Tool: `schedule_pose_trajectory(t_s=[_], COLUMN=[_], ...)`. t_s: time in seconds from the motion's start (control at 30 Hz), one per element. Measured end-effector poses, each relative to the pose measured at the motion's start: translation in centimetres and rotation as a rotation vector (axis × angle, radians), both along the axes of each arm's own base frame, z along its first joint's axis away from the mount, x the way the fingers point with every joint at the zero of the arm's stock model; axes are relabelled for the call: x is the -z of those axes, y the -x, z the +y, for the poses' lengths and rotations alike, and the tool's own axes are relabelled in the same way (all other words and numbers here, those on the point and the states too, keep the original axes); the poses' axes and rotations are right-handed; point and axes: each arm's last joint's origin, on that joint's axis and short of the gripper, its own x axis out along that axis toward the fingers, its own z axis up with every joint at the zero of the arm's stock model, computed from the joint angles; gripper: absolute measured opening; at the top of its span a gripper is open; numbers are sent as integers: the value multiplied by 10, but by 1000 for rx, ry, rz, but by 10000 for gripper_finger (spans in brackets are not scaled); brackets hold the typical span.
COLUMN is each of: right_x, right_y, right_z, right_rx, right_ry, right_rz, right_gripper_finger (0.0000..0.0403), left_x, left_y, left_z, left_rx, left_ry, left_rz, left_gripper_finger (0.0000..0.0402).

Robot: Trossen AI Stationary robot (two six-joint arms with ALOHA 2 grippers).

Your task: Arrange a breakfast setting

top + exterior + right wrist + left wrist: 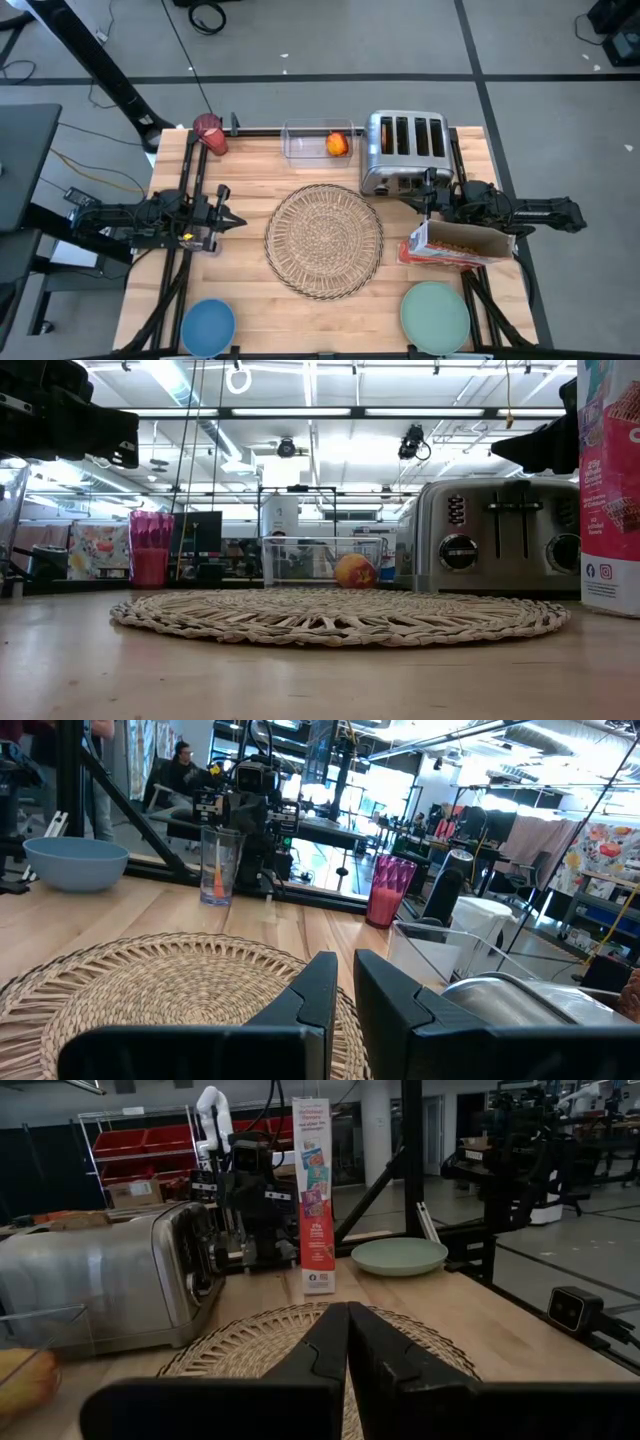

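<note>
Containers first: one clear rectangular plastic box (318, 141) sits at the table's far edge with a single orange-red fruit (337, 144) inside it, and one clear tumbler (219, 866) stands by the left arm. One dark red cup (209, 133) stands near the far left corner; I cannot tell what, if anything, is in it. One small blue bowl (208, 327) and one pale green plate (435, 314) lie bare at the near edge. One large round woven wicker placemat (324, 240) fills the centre, with nothing on it. One silver four-slot toaster (404, 150) stands beyond it, and one cardboard cereal box (458, 244) beside its right edge. Left gripper (236, 220) hangs at the mat's left, fingers together on nothing; right gripper (425, 205), by the toaster, is nearly closed and empty too.
</note>
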Motion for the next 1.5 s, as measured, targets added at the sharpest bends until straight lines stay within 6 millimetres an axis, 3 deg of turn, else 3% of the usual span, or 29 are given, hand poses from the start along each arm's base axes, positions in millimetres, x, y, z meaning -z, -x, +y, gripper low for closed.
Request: schedule_pose_trajectory(t_s=[0.67, 1.03, 1.27, 1.5], right_x=[0, 0, 0, 0], right_y=[0, 0, 0, 0], right_z=[0, 0, 0, 0], right_rx=[0, 0, 0, 0], right_ry=[0, 0, 0, 0], right_rz=[0, 0, 0, 0], right_gripper_finger=[49, 49, 49, 49], left_x=[-2, -30, -58, -95], left_y=[0, 7, 7, -11], left_z=[0, 2, 7, 9], left_rx=[1, -41, -209, -264], left_ry=[1, 125, 186, 241], left_rz=[-21, -299, -308, -186], left_gripper_finger=[18, 18, 18, 18])
